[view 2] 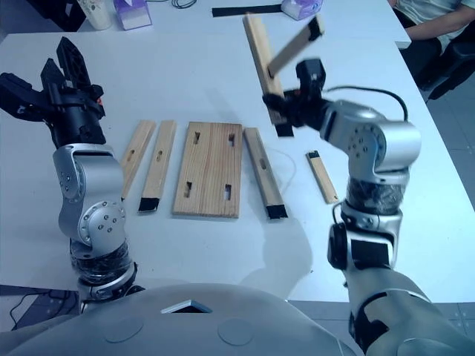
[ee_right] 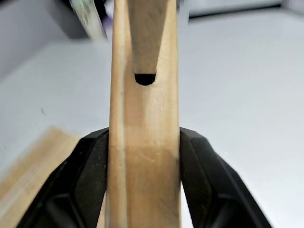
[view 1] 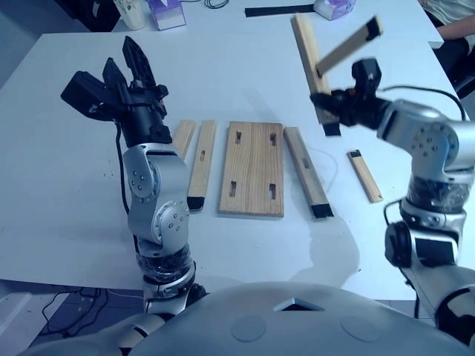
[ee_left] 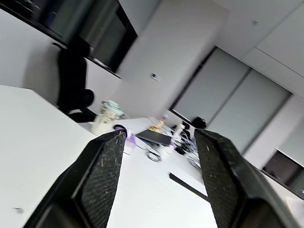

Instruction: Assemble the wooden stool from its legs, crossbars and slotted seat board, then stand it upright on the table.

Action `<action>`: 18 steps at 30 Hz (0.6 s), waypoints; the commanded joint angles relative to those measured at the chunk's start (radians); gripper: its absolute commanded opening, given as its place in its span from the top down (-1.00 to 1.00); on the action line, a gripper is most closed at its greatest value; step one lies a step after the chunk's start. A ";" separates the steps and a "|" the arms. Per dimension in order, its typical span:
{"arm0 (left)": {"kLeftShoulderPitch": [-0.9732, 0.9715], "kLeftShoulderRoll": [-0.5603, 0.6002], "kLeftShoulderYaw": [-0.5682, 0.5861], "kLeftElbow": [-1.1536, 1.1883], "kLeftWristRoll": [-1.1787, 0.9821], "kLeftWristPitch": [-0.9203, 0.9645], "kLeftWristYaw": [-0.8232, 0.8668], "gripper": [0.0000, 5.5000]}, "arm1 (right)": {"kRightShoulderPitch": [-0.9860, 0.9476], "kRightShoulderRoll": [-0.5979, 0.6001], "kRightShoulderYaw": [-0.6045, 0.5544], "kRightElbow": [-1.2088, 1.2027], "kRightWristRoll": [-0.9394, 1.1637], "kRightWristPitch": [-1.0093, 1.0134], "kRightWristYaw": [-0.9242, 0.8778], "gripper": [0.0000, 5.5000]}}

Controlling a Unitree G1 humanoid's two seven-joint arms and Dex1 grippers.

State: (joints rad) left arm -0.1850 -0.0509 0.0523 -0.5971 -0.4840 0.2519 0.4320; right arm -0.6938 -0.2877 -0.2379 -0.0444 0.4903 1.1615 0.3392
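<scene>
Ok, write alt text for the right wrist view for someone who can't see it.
The right gripper clamps a wooden leg from both sides, and the end of a crossbar meets the dark slot in the leg's face. Behind lies the white table.

- Leftmost leg (view 1: 184, 135): its lower part is hidden behind the left arm (view 1: 152, 193), centre-left of the head view.
- Held leg (ee_right: 142, 142): both ends run off the top and bottom edges of the right wrist view. The crossbar (ee_right: 145, 33) is cropped at the top.
- Wood piece (ee_right: 23, 175), lower left: blurred, cannot tell which part.
- Cup (view 1: 132, 10) and box (view 1: 166, 12): cropped by the top edge.
- Far clutter (ee_left: 166, 133): too small to tell.
</scene>
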 commanded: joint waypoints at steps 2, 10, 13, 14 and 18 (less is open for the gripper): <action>-0.072 0.062 0.075 0.038 -0.118 0.100 -0.105 0.04 | -0.091 0.117 -0.117 0.107 0.098 -0.089 -0.023 0.25; -0.376 0.203 0.169 0.306 -0.332 0.358 -0.257 0.04 | 0.014 0.219 -0.120 0.027 0.175 -0.249 0.020 0.25; -0.442 0.213 0.212 0.387 -0.448 0.419 -0.338 0.04 | 0.068 0.211 -0.078 0.009 0.200 -0.226 0.053 0.25; -0.458 0.204 0.235 0.403 -0.503 0.431 -0.361 0.04 | 0.081 0.198 -0.057 0.003 0.206 -0.225 0.083 0.25; -0.498 0.224 0.260 0.436 -0.648 0.501 -0.459 0.04 | 0.061 0.126 -0.039 0.004 0.264 -0.206 0.198 0.25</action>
State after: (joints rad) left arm -0.6485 0.1516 0.3024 -0.1751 -1.0567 0.7071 0.0253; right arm -0.6007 -0.1064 -0.2784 -0.0262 0.7118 0.9408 0.4739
